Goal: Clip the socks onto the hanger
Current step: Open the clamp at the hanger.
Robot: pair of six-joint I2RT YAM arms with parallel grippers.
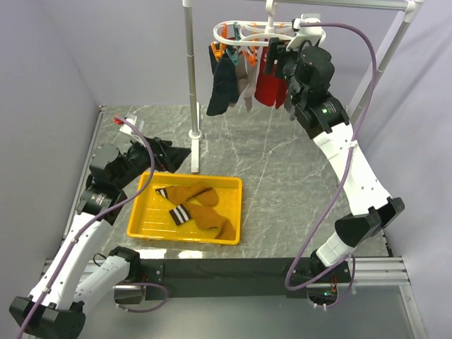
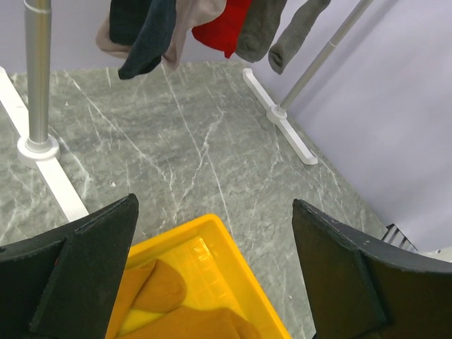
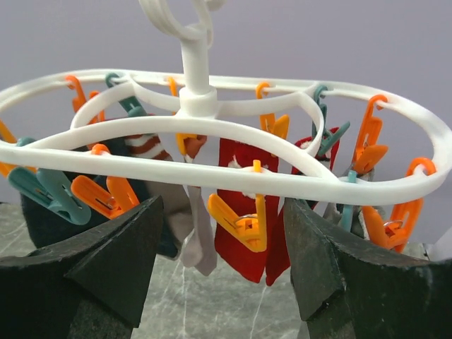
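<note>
The mustard-brown socks (image 1: pixel 196 206) with striped cuffs lie in a yellow tray (image 1: pixel 234 212); their toe ends show in the left wrist view (image 2: pixel 159 304). My left gripper (image 1: pixel 157 152) is open and empty, high above the tray's far left corner; in its own view (image 2: pixel 212 268) the tray corner (image 2: pixel 240 261) lies between the fingers. The white oval hanger (image 1: pixel 248 32) hangs from the rack's top bar. My right gripper (image 1: pixel 279 67) is open and empty, raised right beside it. In its own view (image 3: pixel 224 233) an empty orange clip (image 3: pixel 244 219) on the hanger's ring (image 3: pixel 212 180) hangs between the fingers.
Dark navy (image 1: pixel 223 85), grey (image 1: pixel 244 81) and red (image 1: pixel 268 83) socks hang clipped on the hanger. A white rack pole (image 1: pixel 192 78) stands behind the tray on a foot (image 1: pixel 195 152); the other pole (image 1: pixel 385 60) slants at the right. Purple walls enclose the marble table (image 1: pixel 282 169).
</note>
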